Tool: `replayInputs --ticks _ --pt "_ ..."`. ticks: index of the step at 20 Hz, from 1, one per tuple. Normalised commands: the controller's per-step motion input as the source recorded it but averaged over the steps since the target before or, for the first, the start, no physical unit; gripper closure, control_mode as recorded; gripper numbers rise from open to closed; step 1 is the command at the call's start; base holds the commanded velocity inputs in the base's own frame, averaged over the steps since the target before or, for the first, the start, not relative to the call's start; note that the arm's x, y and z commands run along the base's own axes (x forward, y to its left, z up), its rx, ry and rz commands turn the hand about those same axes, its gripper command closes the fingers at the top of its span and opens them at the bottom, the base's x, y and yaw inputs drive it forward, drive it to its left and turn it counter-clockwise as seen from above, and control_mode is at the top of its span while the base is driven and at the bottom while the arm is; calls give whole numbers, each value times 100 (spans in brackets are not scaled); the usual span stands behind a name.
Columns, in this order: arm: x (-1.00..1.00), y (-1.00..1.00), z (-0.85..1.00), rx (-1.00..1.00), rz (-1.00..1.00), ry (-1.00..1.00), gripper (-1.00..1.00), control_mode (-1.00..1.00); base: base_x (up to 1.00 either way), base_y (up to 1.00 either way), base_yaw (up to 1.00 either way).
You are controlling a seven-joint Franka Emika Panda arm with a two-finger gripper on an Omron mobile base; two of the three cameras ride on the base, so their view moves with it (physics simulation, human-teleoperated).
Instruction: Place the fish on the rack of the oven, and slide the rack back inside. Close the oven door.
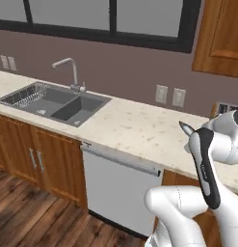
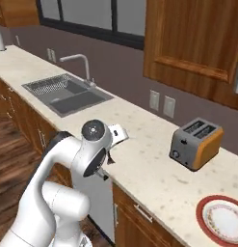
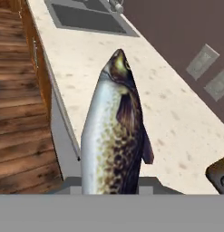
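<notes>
A: Pale speckled stone counter (image 1: 135, 126) along a mauve wall, dark-framed window (image 1: 111, 19) above, brown wood plank floor (image 1: 29, 212) below.

B: Grey double sink (image 1: 55, 102) sunk into the counter's left stretch, wire grid in its left basin, bent chrome tap (image 1: 71, 72) at its back edge.

A: Pairs of white wall plates (image 1: 169, 95) above the back edge. Warm wood cupboards under the front edge, with a flat white dishwasher front (image 1: 118, 190) set between them.

B: Boxy steel toaster (image 2: 195, 143) with orange sides near the back edge, right of the arm. Red-rimmed round plate (image 2: 223, 220) at the counter's front right corner.

A: Wood wall cabinet (image 2: 197, 43) with a raised panel above the toaster.

B: Fish (image 3: 114, 136) held up over the counter's front edge, above the dishwasher, clear of the stone. Silver belly, mottled brown-black back, dark fin, pointed snout aimed toward the sink.

A: Gripper (image 3: 111, 186) closed narrowly around the fish's tail end, fingertips showing on both sides of its body. Snout tip poking out beside the white wrist in the left base view.
</notes>
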Motion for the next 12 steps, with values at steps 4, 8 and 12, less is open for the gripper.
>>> replayInputs --ticks 4,8,12 --pt "0 0 0 0 0 0 100 100 14 44 79" --pt "0 0 0 0 0 0 100 100 26 41 72" --pt "0 0 0 0 0 0 100 100 27 33 61"
